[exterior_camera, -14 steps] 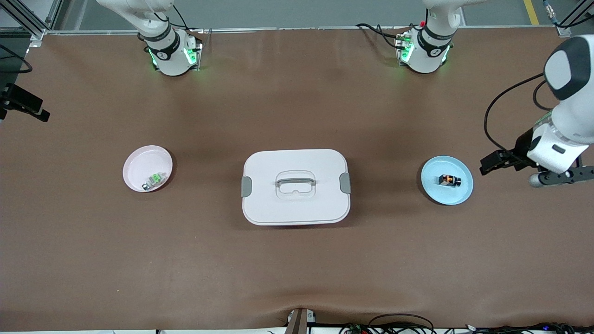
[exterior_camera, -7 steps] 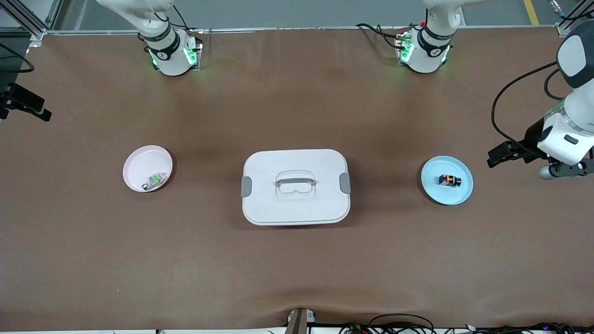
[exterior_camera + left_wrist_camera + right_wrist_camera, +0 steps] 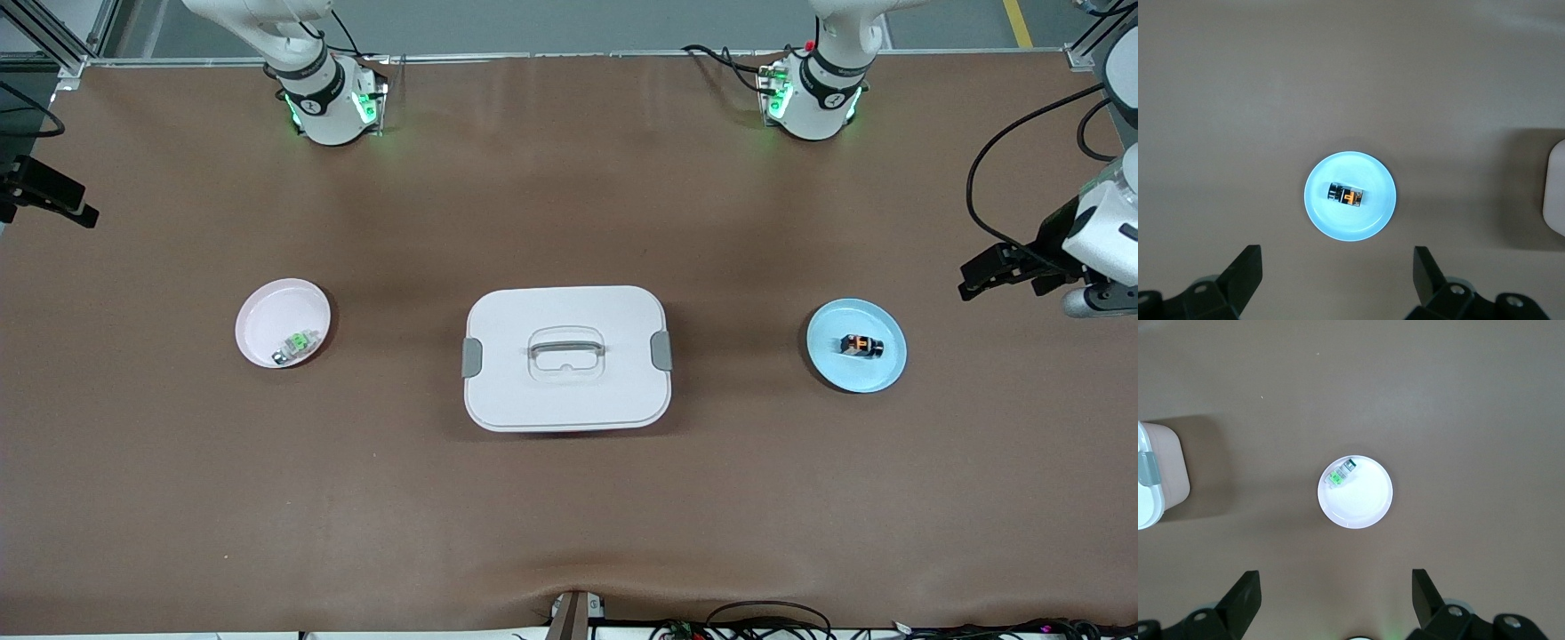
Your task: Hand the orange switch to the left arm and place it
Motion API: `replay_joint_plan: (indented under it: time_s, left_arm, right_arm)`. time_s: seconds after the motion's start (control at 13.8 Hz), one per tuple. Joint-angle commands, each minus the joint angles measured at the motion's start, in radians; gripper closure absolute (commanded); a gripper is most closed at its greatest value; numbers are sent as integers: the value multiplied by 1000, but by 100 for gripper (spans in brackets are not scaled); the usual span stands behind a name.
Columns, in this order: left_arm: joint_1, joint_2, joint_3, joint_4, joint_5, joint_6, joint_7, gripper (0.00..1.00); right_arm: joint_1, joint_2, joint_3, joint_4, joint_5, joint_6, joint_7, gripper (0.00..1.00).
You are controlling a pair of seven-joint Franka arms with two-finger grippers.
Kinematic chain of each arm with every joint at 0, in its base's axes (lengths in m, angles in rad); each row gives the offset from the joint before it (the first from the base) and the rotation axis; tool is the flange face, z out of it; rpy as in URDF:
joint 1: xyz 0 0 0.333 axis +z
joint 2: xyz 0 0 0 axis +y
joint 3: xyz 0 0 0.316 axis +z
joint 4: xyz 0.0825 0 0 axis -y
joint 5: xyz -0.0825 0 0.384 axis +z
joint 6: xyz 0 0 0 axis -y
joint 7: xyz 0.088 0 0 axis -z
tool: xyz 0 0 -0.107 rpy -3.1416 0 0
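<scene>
The orange switch (image 3: 861,345) lies on its side on a small blue plate (image 3: 831,369) toward the left arm's end of the table. It also shows in the left wrist view (image 3: 1345,195) on that plate (image 3: 1371,213). My left gripper (image 3: 1338,268) is open and empty, high over the bare table beside the blue plate; its hand (image 3: 1101,249) sits at the edge of the front view. My right gripper (image 3: 1336,593) is open and empty, high over the table near a pink plate (image 3: 1361,507). The white box (image 3: 533,311) stands shut mid-table between the two plates.
The pink plate (image 3: 267,320) toward the right arm's end holds a small green-and-silver switch (image 3: 298,342), which also shows in the right wrist view (image 3: 1340,475). A box corner shows in each wrist view (image 3: 1557,200) (image 3: 1155,480). Brown mat covers the table.
The left arm's hand has drawn away from the blue plate toward the left arm's end of the table. The switch, plates, box and right arm have not moved.
</scene>
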Motion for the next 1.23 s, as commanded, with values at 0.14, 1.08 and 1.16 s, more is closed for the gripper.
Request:
replay_joint_plan:
  time_s: [0.14,1.08,1.16]
  left_arm:
    - [6,-11,-5,2,15,-18,16,0]
    - [-244,-11,237,0,15,-22,14,0]
    - [-244,-11,238,0,15,-22,14,0]
  right_arm:
    - [1,-24,-11,-20,13,1,-33,0]
    - [-34,-29,35,-29,10,18,-57,0]
    - [-36,-27,35,-29,10,17,-55,0]
